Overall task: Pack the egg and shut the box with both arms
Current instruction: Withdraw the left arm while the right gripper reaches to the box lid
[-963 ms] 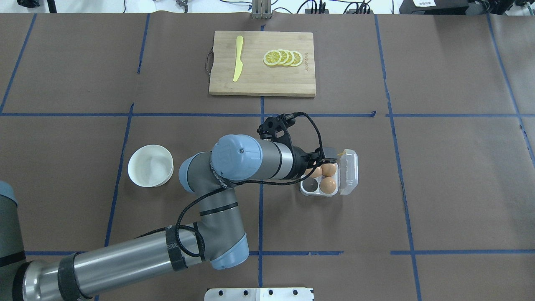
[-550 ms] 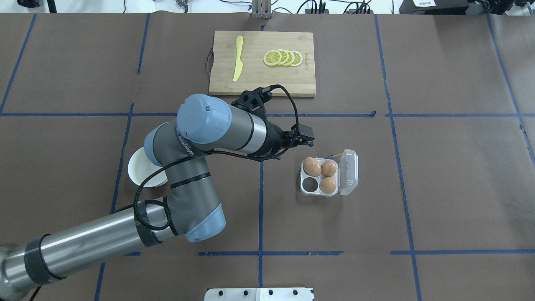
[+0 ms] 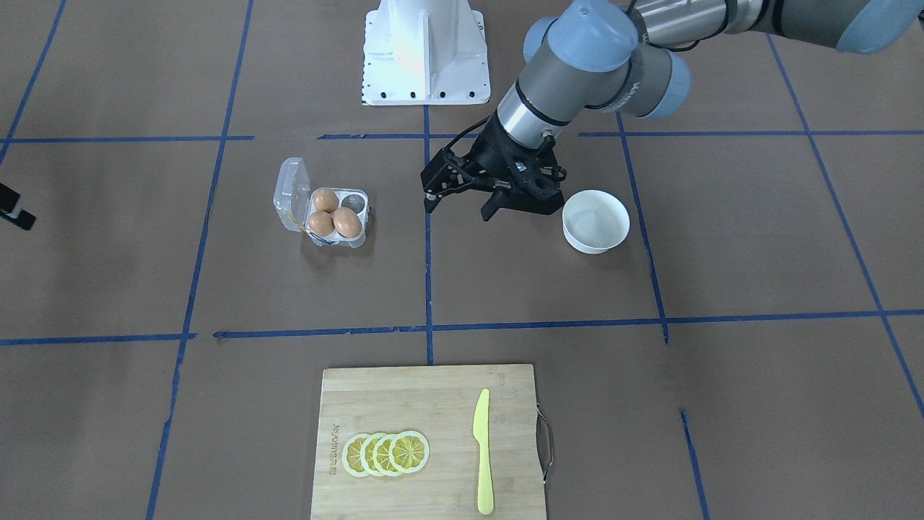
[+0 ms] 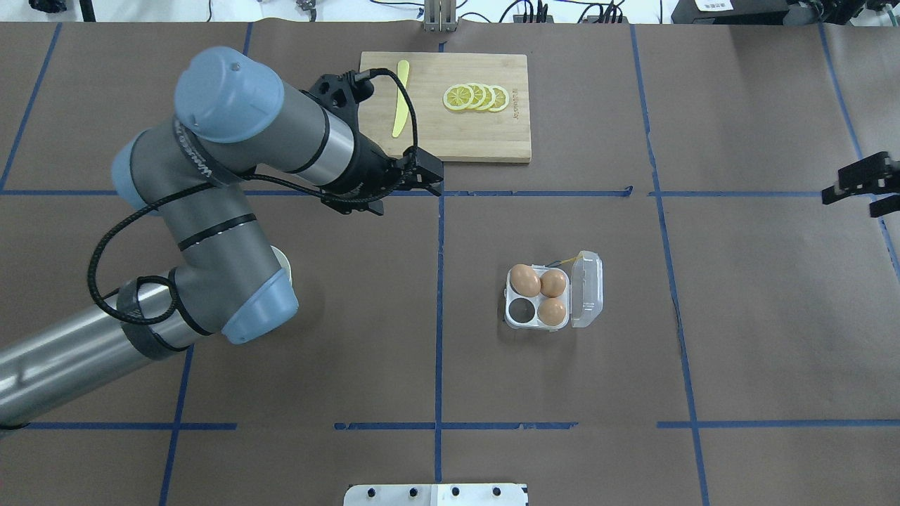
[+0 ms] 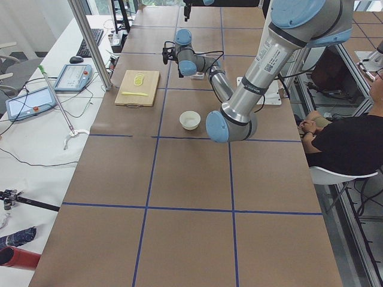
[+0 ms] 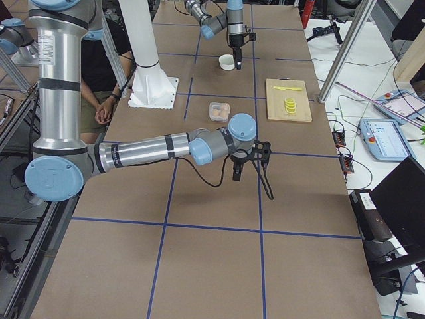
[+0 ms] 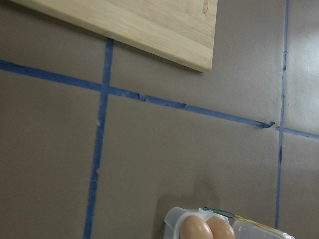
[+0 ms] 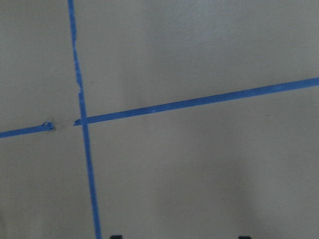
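table: flat, covered in dull brown paper. blue tape lines cut it into big squares.
box: small, clear, shiny plastic with four round cups. it sits near the middle of the table, a bit toward the robot's right edge.
lid: open, on the side of the box toward the right edge. a thin yellow string is at its far corner.
egg: smooth, light brown, oval. it sits in the far cup on the box's left side.
other eggs: two more fill the cups by the lid. the near left cup looks dark.
left gripper: black, with its fingers spread wide and nothing between them. it hangs above the table between the box and the bowl, well apart from the box.
right gripper: over the table's right part, well apart from the box. its fingers are spread and hold nothing.
room around the box: the board, the bowl and both grippers are all well apart from it.
board: pale wood, a rectangle at the middle of the far edge. it holds lemon slices and a yellow knife.
bowl: round, white and smooth, toward the robot's left side.
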